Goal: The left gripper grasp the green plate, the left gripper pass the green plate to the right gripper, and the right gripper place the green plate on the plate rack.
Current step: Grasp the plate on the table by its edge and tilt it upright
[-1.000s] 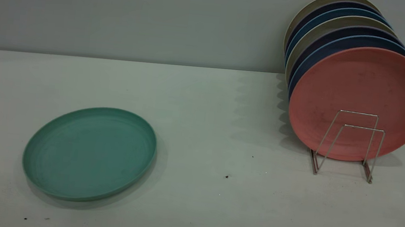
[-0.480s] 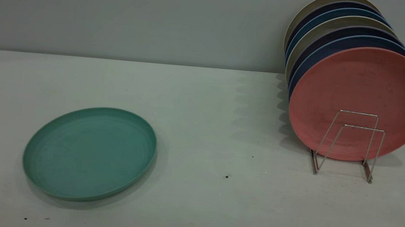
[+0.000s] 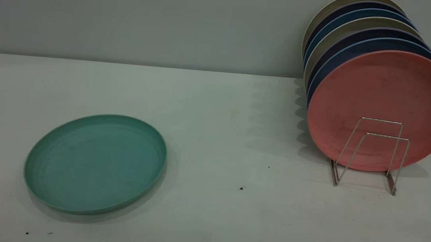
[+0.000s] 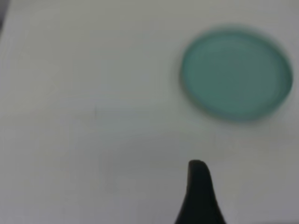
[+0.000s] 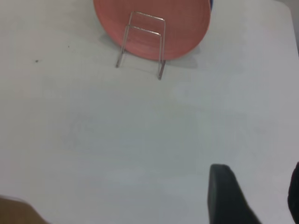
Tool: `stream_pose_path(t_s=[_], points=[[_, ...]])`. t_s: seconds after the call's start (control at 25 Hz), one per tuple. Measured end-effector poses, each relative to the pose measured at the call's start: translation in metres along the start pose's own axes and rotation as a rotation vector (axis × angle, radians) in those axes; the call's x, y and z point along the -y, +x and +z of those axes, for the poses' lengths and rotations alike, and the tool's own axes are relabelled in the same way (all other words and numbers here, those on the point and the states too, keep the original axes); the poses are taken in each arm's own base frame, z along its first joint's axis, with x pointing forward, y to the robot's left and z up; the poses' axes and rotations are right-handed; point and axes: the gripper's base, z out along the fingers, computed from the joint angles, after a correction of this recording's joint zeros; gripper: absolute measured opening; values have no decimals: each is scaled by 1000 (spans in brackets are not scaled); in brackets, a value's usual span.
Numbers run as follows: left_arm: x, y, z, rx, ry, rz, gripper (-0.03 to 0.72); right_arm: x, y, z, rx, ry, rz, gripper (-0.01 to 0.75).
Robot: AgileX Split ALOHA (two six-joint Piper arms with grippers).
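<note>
The green plate point(image 3: 95, 163) lies flat on the white table point(image 3: 229, 218) at the left, with nothing touching it. From the left wrist view the green plate point(image 4: 236, 72) sits well ahead of my left gripper point(image 4: 247, 186), which hangs above bare table; one black finger point(image 4: 198, 191) shows, with a wide bare gap beside it. The plate rack point(image 3: 372, 153) stands at the right with two free wire loops in front. My right gripper point(image 5: 259, 186) is open over bare table, short of the plate rack point(image 5: 142, 39). Neither gripper appears in the exterior view.
A salmon-pink plate point(image 3: 381, 106) stands upright in the rack, with several blue and beige plates point(image 3: 352, 35) behind it. A grey wall runs along the table's far edge. Small dark specks point(image 3: 241, 188) dot the table's middle.
</note>
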Motion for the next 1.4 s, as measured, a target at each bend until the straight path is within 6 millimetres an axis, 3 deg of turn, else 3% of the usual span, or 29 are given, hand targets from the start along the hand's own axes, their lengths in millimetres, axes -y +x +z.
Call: stream_pose_path(t_s=[0.12, 0.24, 0.44, 0.68, 0.84, 1.04, 1.28, 1.4], points=[[1, -11, 5, 21, 7, -38, 568, 0, 0, 0, 0, -1, 0, 340], [2, -24, 22, -90, 22, -57, 568, 0, -3, 3, -22, -7, 3, 340], [9, -46, 64, -265, 84, -118, 568, 3, -16, 20, -124, -35, 17, 340], [12, -63, 118, -364, 100, -187, 568, -1, -52, 44, -105, -160, 67, 340], [12, -64, 166, -445, 82, -201, 568, -5, -68, 64, -112, -253, 62, 340], [16, -46, 226, -575, 112, -232, 568, -6, -78, 87, -123, -314, 58, 340], [27, -48, 279, -637, 239, -235, 568, -6, -82, 107, -159, -342, 74, 340], [22, -49, 307, -649, 284, -299, 568, -6, -83, 111, -159, -341, 85, 340]])
